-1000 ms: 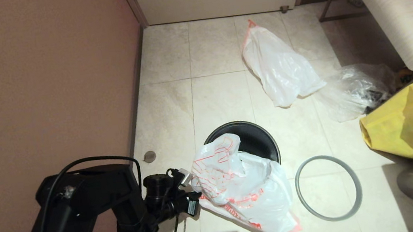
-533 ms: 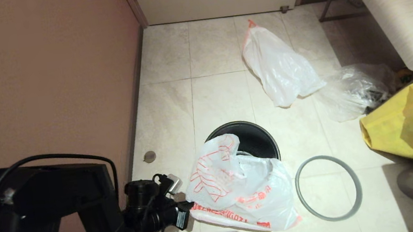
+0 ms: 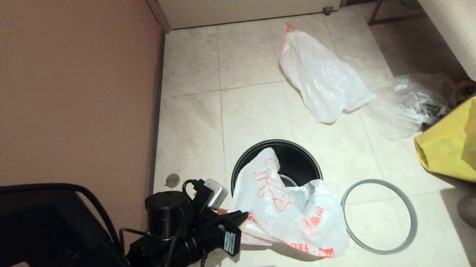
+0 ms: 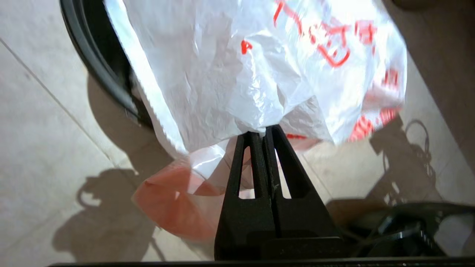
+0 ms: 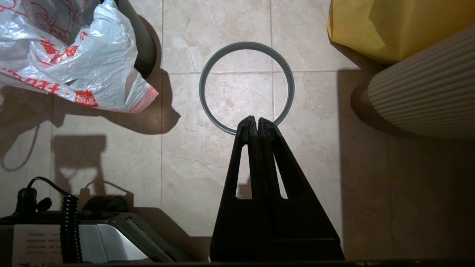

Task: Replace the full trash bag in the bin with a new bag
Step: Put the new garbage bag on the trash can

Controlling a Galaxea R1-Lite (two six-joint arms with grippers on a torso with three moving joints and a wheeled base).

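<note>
1. The left gripper [image 3: 242, 218] pinches the new bag [image 3: 291, 209] tight by its edge.
2. The new bag hangs partly over the bin [image 3: 298, 157], clear of the floor.
3. The right gripper [image 5: 256, 124] is squeezed together, holding nothing, above the grey hoop [image 5: 246, 87].

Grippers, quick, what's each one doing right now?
Left gripper: shut on the new bag, beside the bin.
Right gripper: shut, empty, over the grey hoop.

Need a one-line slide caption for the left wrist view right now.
Left gripper shut on the red-printed new bag, which hangs partly over the black bin.
</note>
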